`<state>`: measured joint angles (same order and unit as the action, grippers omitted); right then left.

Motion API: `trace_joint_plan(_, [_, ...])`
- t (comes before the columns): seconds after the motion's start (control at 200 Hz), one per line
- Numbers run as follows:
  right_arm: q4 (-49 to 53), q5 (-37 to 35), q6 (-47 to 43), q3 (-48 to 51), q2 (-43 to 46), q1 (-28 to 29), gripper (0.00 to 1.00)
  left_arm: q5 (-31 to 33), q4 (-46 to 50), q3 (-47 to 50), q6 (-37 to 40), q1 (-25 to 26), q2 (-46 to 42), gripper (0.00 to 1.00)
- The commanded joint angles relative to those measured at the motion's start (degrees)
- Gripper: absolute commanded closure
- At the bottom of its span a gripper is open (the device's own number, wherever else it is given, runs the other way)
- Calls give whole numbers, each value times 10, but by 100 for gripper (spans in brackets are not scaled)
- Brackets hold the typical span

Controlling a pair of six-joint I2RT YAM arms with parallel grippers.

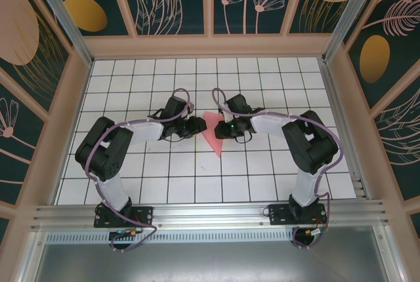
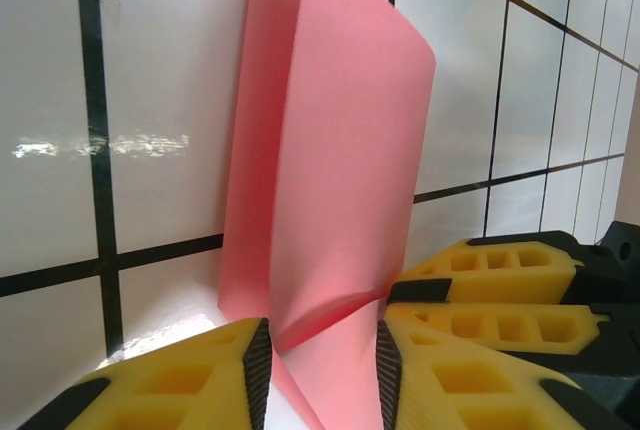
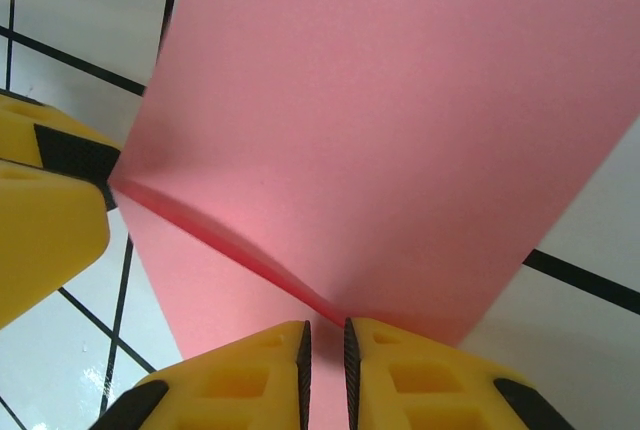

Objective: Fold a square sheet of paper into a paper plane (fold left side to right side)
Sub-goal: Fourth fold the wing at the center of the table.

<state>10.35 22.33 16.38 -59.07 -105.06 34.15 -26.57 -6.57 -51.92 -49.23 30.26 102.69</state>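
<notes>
The pink-red sheet of paper [image 1: 214, 132] lies at mid-table, creased into a pointed shape whose tip faces the arms. One flap [image 2: 350, 150] stands up off the layer beneath. My left gripper [image 1: 197, 126] comes at it from the left. Its jaws [image 2: 322, 375] are open, and the raised fold runs between the pads [image 2: 258, 365] without being pinched. From the right, my right gripper [image 1: 227, 128] is partly open at the paper's folded edge [image 3: 250, 260], which runs into the narrow slit between its fingertips [image 3: 325, 370]. The two grippers are almost touching.
The white grid table [image 1: 197, 183] is walled by a wooden frame [image 1: 210, 46] at the back and sides. An aluminium rail [image 1: 210, 215] runs along the near edge by the arm bases. The right gripper's fingers [image 2: 490, 290] sit just right of the left jaws.
</notes>
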Motion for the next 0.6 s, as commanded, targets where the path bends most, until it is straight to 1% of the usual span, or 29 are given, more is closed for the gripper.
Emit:
trace_joint_plan(0.0, [6,-8,-14,10,6,-3,80,0,5,-13,-4,5,-1,67])
trace_joint_plan(0.05, [6,-8,-14,11,6,-4,80,0,3,-15,-5,5,-3,68])
trace_joint_plan(0.13, [4,-8,-13,12,7,-4,80,0,2,-16,-7,7,-3,73])
trace_joint_plan(0.3, [2,-18,-13,16,26,-4,79,0,2,-19,-9,10,-3,87])
trace_joint_plan(0.36, [3,-28,-12,20,43,-4,75,1,4,-19,-11,12,-6,88])
trace_joint_plan(0.48, [15,-73,-9,34,94,4,70,8,5,-12,-20,13,-20,88])
trace_joint_plan(0.595, [20,-130,6,61,142,32,65,13,1,-2,-35,16,-34,88])
